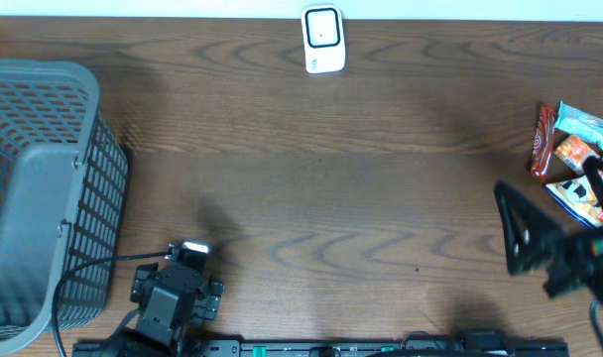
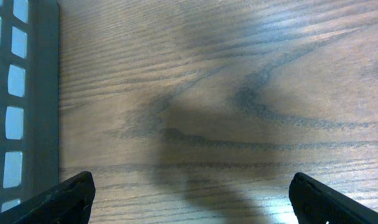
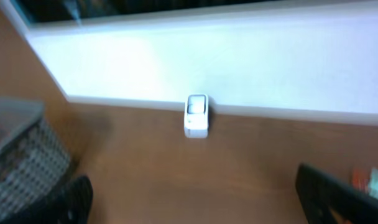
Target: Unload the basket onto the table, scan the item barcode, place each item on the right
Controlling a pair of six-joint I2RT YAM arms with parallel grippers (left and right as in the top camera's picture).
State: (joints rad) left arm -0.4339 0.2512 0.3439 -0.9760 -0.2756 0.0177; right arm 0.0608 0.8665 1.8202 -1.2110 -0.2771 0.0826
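- Right gripper (image 3: 192, 177) hovers at four o'clock, fingers spread wide, holding nothing.
- Snack packets (image 1: 576, 149) lie heaped at three o'clock, partly hidden by that arm.
- Scanner (image 1: 322, 40) stands at twelve o'clock.
- Left gripper (image 2: 190, 180), spread and empty, sits at seven o'clock beside the grey basket (image 1: 44, 188).

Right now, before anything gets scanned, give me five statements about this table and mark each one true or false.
1. The white scanner stands at the far edge of the table. True.
2. The left tool grips a snack packet. False: it is open and empty over bare wood.
3. The snack packets lie on the right side. True.
4. The basket sits beside the snack packets. False: it is on the opposite, left side.
5. The right tool is shut. False: it is open and holds nothing.
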